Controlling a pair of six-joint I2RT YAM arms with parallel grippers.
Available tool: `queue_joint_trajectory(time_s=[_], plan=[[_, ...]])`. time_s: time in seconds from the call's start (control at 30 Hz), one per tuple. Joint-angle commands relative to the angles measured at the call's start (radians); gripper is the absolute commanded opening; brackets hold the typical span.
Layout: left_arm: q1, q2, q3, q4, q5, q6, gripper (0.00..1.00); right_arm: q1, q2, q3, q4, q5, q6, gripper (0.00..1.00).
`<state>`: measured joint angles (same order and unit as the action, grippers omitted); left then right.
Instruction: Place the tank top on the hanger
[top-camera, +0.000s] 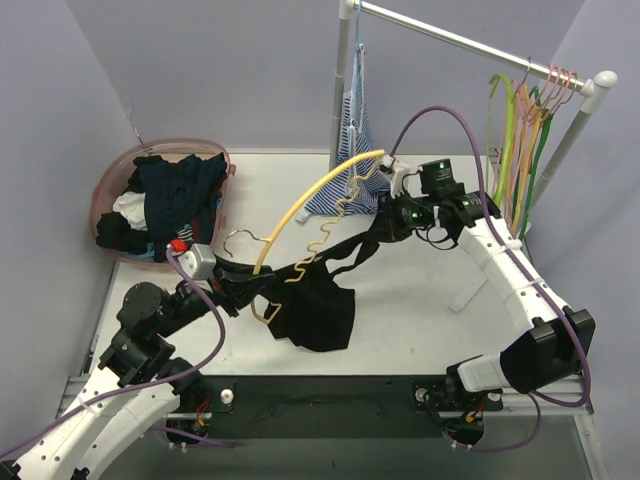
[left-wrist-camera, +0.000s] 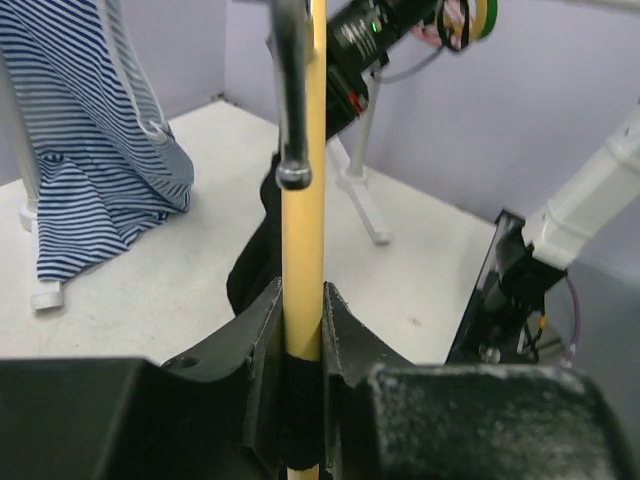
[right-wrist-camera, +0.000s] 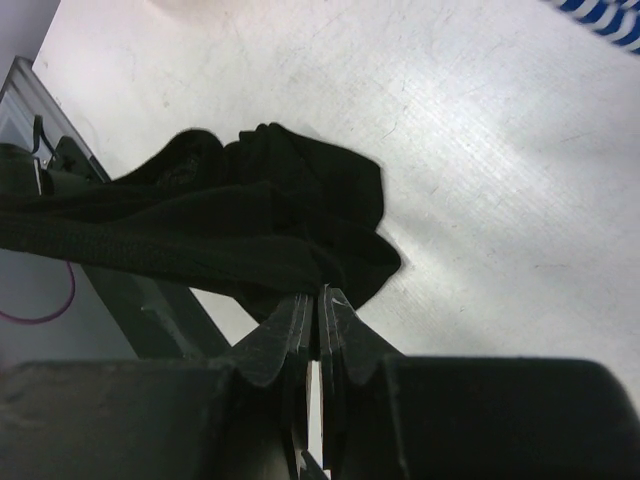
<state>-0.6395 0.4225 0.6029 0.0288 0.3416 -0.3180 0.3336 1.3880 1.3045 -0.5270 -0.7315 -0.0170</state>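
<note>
Tank top threading appears to be the step in hand. One black top hangs stretched above the surface, between two hands. Left hand is clamped on the one yellow hanger near its metal hook. Right hand is pressed together, pinching the top's fabric. Next move likely calls for drawing a strap over the hanger's raised far arm.

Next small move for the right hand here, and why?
Probably ease the right hand toward the far tip of the hanger, to loop the strap over it. The left hand clamps the hanger; the right pinches the strap, stretched alongside the wavy bar, not over that tip, and the tank top sags below.
</note>
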Motion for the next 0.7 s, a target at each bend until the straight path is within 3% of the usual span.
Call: queue_joint_trajectory(time_s=[0.0,0.2,0.67], plan=[[0.004,0.025,0.121,-0.189,0.126,0.213,0.0,-0.053,0.002,0.082,0.019,0.054,0.017,0.0],[0.006,0.058,0.208,-0.429,0.096,0.444,0.0,-0.093,-0.021,0.119,0.021,0.018,0.051,0.0],[0.008,0.117,0.25,-0.556,-0.015,0.606,0.0,-0.151,-0.053,0.101,0.03,-0.006,0.068,0.0]])
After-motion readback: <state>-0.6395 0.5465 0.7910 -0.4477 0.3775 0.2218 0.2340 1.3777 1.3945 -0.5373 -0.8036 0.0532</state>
